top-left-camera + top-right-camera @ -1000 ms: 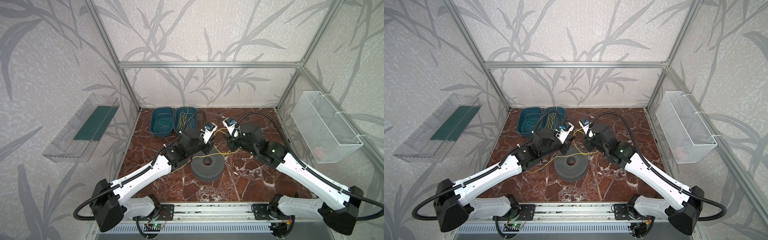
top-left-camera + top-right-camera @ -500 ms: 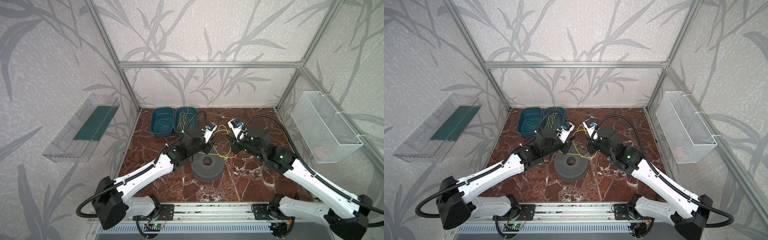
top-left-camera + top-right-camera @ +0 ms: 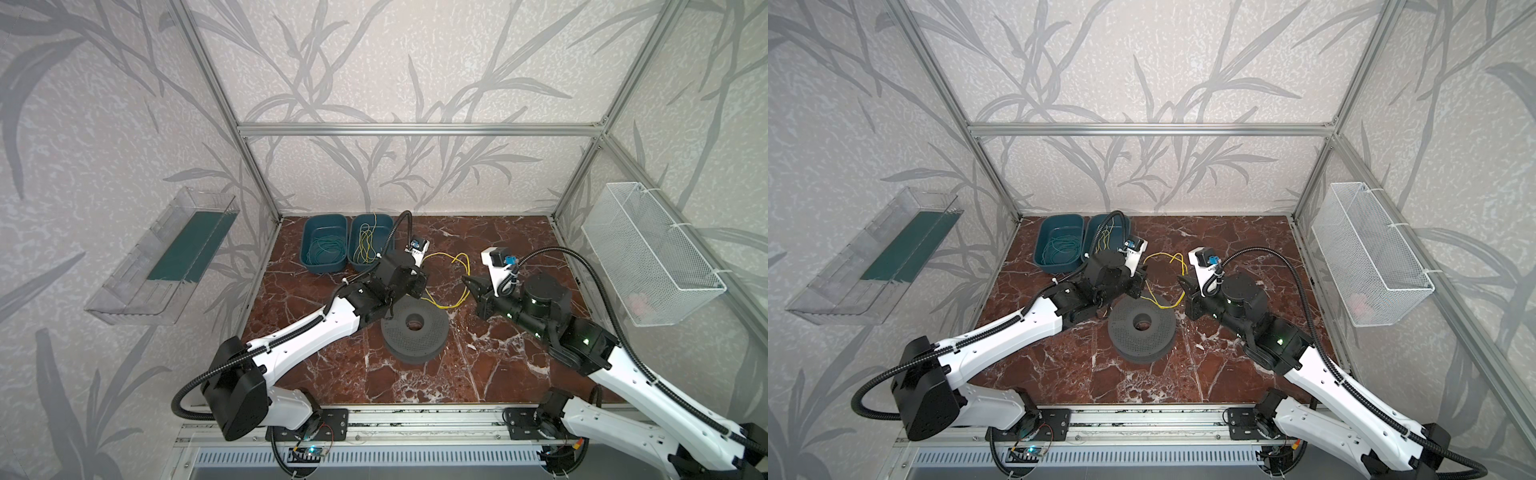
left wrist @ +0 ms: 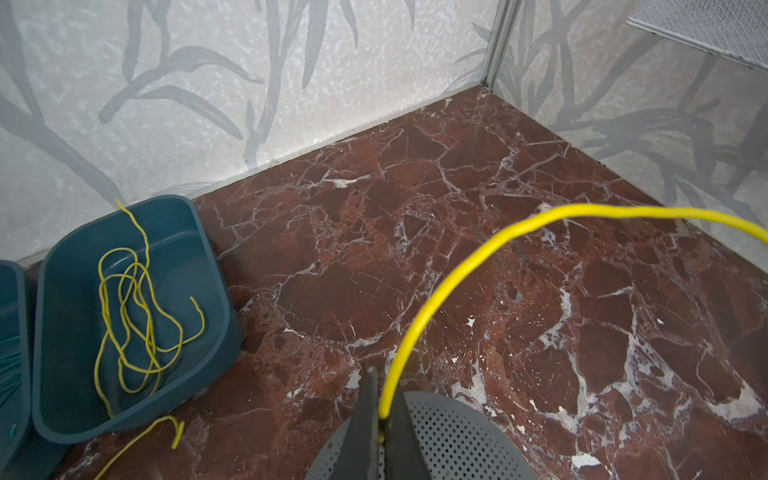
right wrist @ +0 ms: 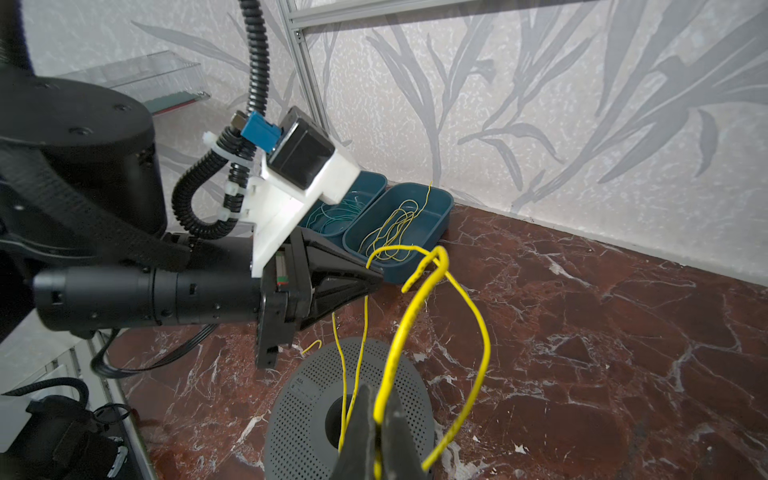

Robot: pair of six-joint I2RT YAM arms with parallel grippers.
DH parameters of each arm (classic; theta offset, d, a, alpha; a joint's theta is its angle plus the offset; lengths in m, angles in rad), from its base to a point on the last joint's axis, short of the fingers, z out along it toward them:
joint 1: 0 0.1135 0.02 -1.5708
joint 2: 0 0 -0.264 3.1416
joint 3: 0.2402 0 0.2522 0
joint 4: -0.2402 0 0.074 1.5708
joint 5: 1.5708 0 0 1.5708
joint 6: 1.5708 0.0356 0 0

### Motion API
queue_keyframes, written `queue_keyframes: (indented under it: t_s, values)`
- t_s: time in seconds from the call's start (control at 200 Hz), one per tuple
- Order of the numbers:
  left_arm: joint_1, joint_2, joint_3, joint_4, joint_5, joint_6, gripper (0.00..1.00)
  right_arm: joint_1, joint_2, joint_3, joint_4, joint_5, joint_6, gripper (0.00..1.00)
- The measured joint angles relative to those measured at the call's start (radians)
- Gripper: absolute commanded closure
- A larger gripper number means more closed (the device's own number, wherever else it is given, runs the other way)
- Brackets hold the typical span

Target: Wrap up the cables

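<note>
My left hand [image 4: 380, 399] and right hand [image 5: 376, 411] are both pinched shut on one thin bright-yellow cable [image 4: 602, 210], looped in air over the one grey perforated round spool [image 3: 415, 343]. It's light, floppy and springy, so grip near the ends. Two teal plastic bins. One [image 4: 187, 257] holds tangled spare yellow strands, which I can't count.

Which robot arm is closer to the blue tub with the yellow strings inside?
Left. The left end effector is just beside the tub; the right end effector is farther off, across the yellow cable loop.
</note>
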Motion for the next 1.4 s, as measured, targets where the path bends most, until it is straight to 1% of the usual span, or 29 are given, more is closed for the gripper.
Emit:
queue_keyframes:
  t_s: [0.16, 0.29, 0.39, 0.48, 0.535, 0.63, 0.79, 0.81, 0.83, 0.86, 0.88, 0.92, 0.945, 1.03, 1.125, 1.249, 1.339, 1.399]
  values:
    - [0.043, -0.051, -0.052, 0.065, -0.007, -0.090, 1.00, 0.000, -0.083, -0.067, 0.006, 0.023, 0.043, 1.00]
    - [0.071, -0.098, -0.104, 0.132, 0.004, -0.150, 1.00, 0.000, -0.119, -0.111, 0.008, 0.045, 0.071, 1.00]
    - [0.084, -0.127, -0.143, 0.185, 0.040, -0.175, 1.00, -0.001, -0.117, -0.125, 0.013, 0.082, 0.080, 1.00]
    - [0.092, -0.150, -0.179, 0.224, 0.089, -0.175, 1.00, -0.025, -0.098, -0.126, 0.020, 0.106, 0.082, 1.00]
    - [0.096, -0.169, -0.204, 0.239, 0.122, -0.171, 1.00, -0.057, -0.080, -0.125, 0.029, 0.113, 0.088, 1.00]
    - [0.103, -0.200, -0.238, 0.256, 0.181, -0.153, 1.00, -0.148, -0.034, -0.123, 0.037, 0.098, 0.103, 1.00]
    - [0.103, -0.258, -0.293, 0.285, 0.269, -0.107, 1.00, -0.324, 0.016, -0.099, 0.055, 0.008, 0.154, 1.00]
    - [0.103, -0.263, -0.297, 0.291, 0.277, -0.103, 0.95, -0.347, 0.023, -0.093, 0.058, -0.009, 0.163, 1.00]
    - [0.103, -0.267, -0.300, 0.296, 0.286, -0.100, 0.85, -0.362, 0.028, -0.087, 0.062, -0.021, 0.169, 1.00]
    - [0.103, -0.270, -0.302, 0.303, 0.296, -0.094, 0.67, -0.381, 0.035, -0.077, 0.063, -0.039, 0.177, 1.00]
    - [0.103, -0.270, -0.302, 0.306, 0.301, -0.084, 0.57, -0.391, 0.039, -0.071, 0.066, -0.048, 0.182, 1.00]
    - [0.104, -0.270, -0.302, 0.310, 0.303, -0.084, 0.43, -0.402, 0.047, -0.058, 0.068, -0.064, 0.183, 1.00]
    - [0.106, -0.270, -0.302, 0.308, 0.304, -0.078, 0.37, -0.407, 0.049, -0.050, 0.073, -0.075, 0.185, 1.00]
    - [0.106, -0.270, -0.302, 0.290, 0.296, -0.077, 0.25, -0.415, 0.058, -0.027, 0.084, -0.101, 0.190, 1.00]
    - [0.107, -0.276, -0.301, 0.260, 0.262, -0.076, 0.23, -0.417, 0.060, -0.018, 0.095, -0.129, 0.196, 1.00]
    - [0.107, -0.306, -0.280, 0.183, 0.232, -0.077, 0.31, -0.417, 0.060, -0.018, 0.096, -0.157, 0.202, 1.00]
    - [0.102, -0.299, -0.198, 0.111, 0.241, -0.076, 0.38, -0.417, 0.060, -0.018, 0.097, -0.176, 0.209, 1.00]
    - [0.086, -0.270, -0.114, 0.064, 0.251, -0.075, 0.39, -0.417, 0.060, -0.018, 0.097, -0.188, 0.219, 1.00]
